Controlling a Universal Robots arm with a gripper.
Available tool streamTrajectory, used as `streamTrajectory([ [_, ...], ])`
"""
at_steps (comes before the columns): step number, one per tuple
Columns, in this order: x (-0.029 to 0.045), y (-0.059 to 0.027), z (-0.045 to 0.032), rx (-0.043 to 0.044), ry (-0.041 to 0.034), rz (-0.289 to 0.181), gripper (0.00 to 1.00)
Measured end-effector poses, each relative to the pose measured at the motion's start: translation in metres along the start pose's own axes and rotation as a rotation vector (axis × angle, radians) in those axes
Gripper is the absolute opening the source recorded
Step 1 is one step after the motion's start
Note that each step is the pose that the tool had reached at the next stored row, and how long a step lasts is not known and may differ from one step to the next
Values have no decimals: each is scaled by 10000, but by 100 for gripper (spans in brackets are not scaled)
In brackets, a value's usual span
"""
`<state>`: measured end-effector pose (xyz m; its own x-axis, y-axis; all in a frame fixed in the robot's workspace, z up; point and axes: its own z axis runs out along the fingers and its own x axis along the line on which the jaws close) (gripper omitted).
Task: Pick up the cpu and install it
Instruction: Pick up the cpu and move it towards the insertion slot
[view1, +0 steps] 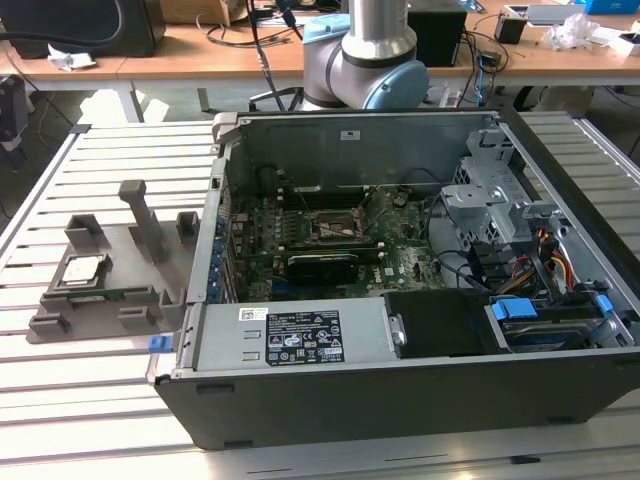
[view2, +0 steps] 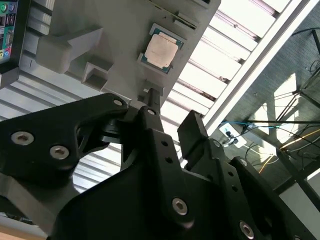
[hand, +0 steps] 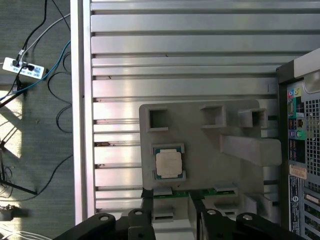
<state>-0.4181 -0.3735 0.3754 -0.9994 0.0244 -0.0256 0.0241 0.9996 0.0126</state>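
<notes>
The cpu (view1: 82, 270) is a small silvery square chip lying flat in a pocket of a grey fixture plate (view1: 120, 245) on the slatted table, at the exterior view's left. Both wrist views look down on the cpu (view2: 161, 51) (hand: 168, 163) from well above. My black gripper (view2: 172, 112) (hand: 175, 212) hangs over the fixture, apart from the chip, open with nothing between its fingers. The motherboard socket (view1: 330, 228) lies inside the open computer case (view1: 300, 400), its metal frame visible.
The arm's base (view1: 370, 50) stands behind the case. A grey upright post (view1: 145, 215) and blocks rise from the fixture. A green board strip (hand: 172, 192) lies beside the chip pocket. The table edge (hand: 82, 125) borders floor with cables.
</notes>
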Motion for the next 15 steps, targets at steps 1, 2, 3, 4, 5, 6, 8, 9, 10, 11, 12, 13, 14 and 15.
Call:
streamTrajectory([
  [1,0,0,0,0,0,0,47],
  [2,0,0,0,0,0,0,54],
  [3,1,0,0,0,1,0,60],
  [4,1,0,0,0,0,0,66],
  [5,1,0,0,0,0,0,66],
  [6,3,1,-1,108,-1,-17,66],
  [8,1,1,1,444,-12,-341,66],
  [9,1,0,2,462,-14,-538,66],
  [10,1,1,2,456,-15,-854,66],
  [11,1,1,3,451,-17,-1012,66],
  [12,1,1,3,451,-17,-1045,66],
  [13,1,1,3,450,-18,-1047,66],
  [14,1,1,3,450,-17,-1047,66],
  [15,1,1,3,450,-18,-1048,66],
])
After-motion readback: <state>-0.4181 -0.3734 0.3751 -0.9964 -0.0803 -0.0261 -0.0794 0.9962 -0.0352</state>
